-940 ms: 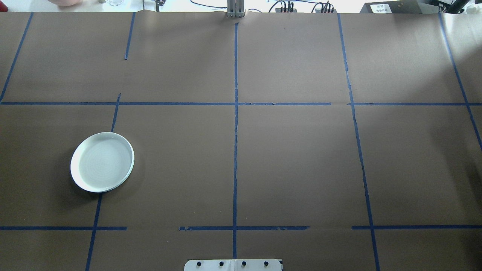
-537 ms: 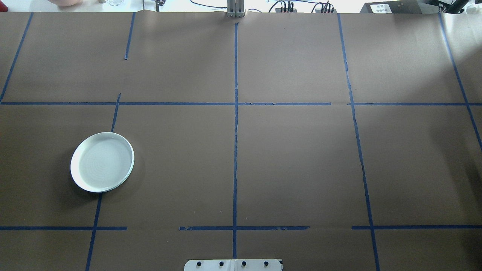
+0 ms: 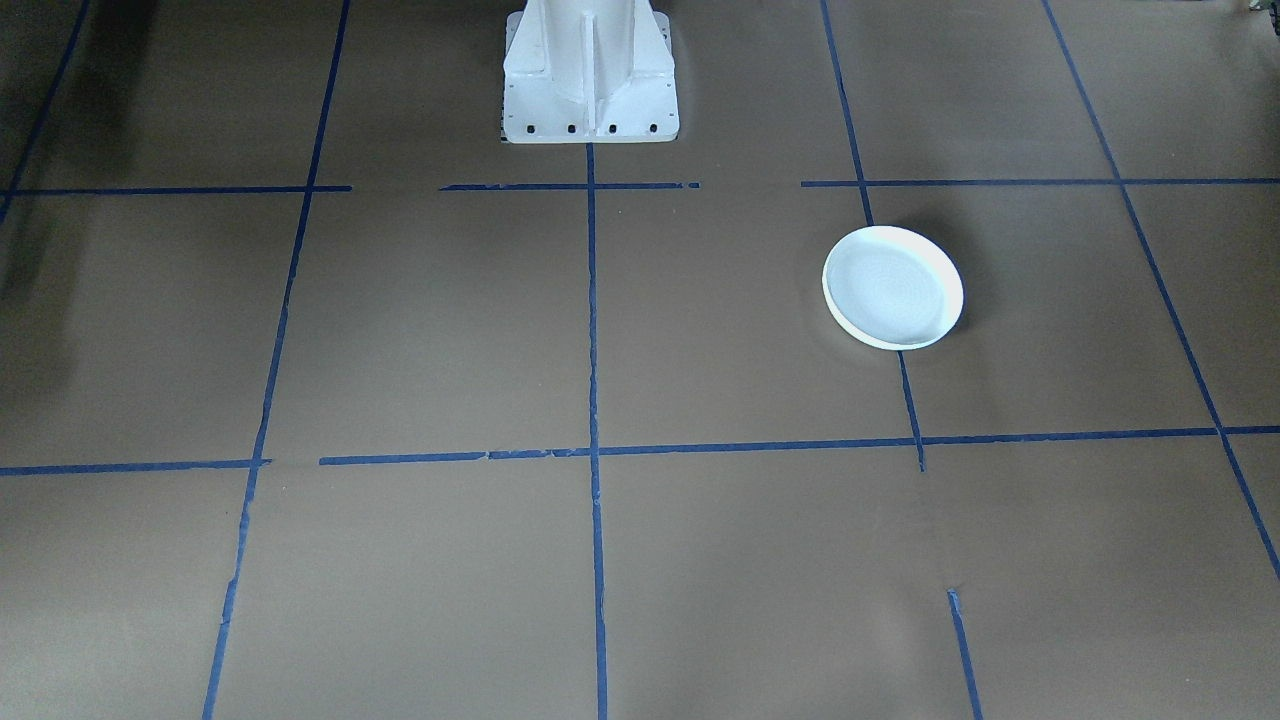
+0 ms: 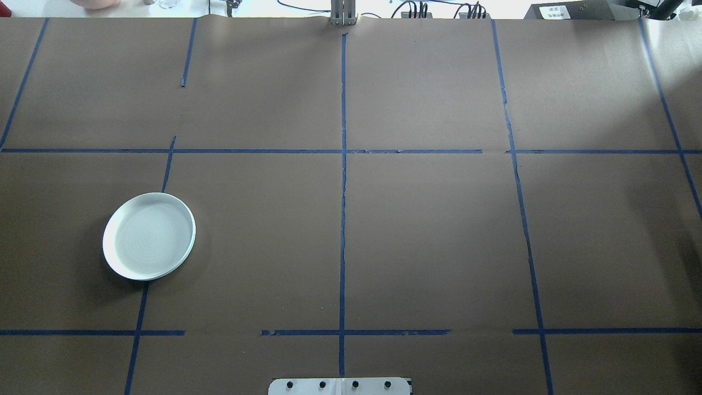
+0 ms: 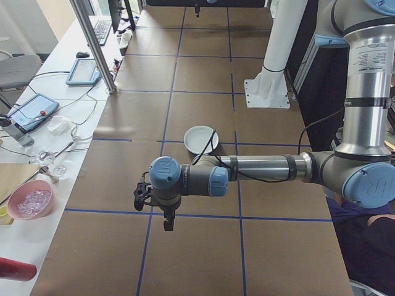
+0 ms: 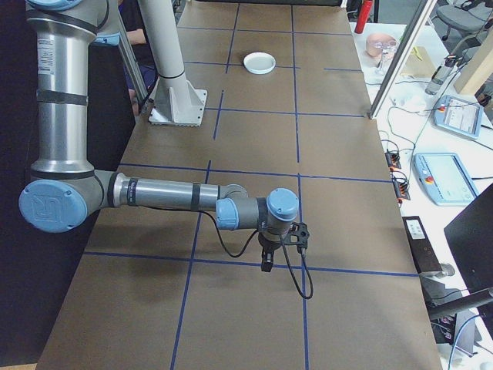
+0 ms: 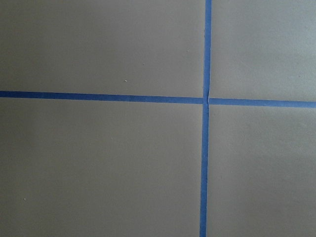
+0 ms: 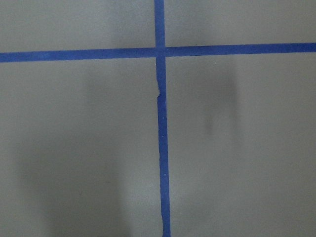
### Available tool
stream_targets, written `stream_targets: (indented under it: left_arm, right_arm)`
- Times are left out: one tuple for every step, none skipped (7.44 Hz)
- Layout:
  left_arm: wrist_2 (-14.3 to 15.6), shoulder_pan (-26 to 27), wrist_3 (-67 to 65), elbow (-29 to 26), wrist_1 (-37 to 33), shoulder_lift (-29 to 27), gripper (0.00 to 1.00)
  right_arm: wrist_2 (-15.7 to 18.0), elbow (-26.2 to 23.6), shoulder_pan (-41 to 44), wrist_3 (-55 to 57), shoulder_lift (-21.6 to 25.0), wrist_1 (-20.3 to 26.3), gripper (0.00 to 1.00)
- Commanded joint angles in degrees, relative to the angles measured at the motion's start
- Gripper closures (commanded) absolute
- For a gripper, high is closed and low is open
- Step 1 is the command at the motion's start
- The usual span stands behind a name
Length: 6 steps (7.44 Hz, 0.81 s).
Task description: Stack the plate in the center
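One round white plate (image 4: 148, 236) with a pale grey-blue inside lies flat on the brown table, left of the centre tape line; it also shows as the plate (image 3: 893, 287), (image 5: 200, 139), (image 6: 259, 62). No second rim edge peeks out under its near side. My left gripper (image 5: 167, 223) hangs point-down over a tape cross, nearer the table's end than the plate and apart from it. My right gripper (image 6: 266, 266) hangs over the opposite end, far from the plate. Whether either is open or shut I cannot tell. Both wrist views show only tape lines.
Blue tape lines (image 4: 343, 219) divide the brown table into squares. The robot's white base (image 3: 590, 70) stands at the table's near-robot edge. A side bench along the far edge carries a pink bowl (image 5: 31, 200), tablets (image 6: 447, 179) and cables, with an aluminium post (image 5: 95, 46) at the edge.
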<state>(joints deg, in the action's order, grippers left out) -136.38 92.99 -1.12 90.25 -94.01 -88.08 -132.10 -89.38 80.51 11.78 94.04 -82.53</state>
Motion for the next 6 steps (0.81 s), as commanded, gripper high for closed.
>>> stream_targets:
  left_arm:
    - [0.1,0.0,0.2,-0.1,0.0,0.1,0.0]
    - [0.1,0.0,0.2,0.0,0.1,0.0,0.0]
    - [0.1,0.0,0.1,0.0,0.0,0.0,0.0]
    - [0.1,0.0,0.2,0.0,0.0,0.0,0.0]
    - [0.1,0.0,0.3,0.0,0.0,0.0,0.0]
    - [0.1,0.0,0.4,0.0,-0.5,-0.1,0.0]
  right_arm:
    - [0.0,0.0,0.0,0.0,0.0,0.0,0.0]
    - [0.0,0.0,0.0,0.0,0.0,0.0,0.0]
    - [0.0,0.0,0.0,0.0,0.0,0.0,0.0]
    - [0.0,0.0,0.0,0.0,0.0,0.0,0.0]
    - [0.0,0.0,0.0,0.0,0.0,0.0,0.0]
    - [0.0,0.0,0.0,0.0,0.0,0.0,0.0]
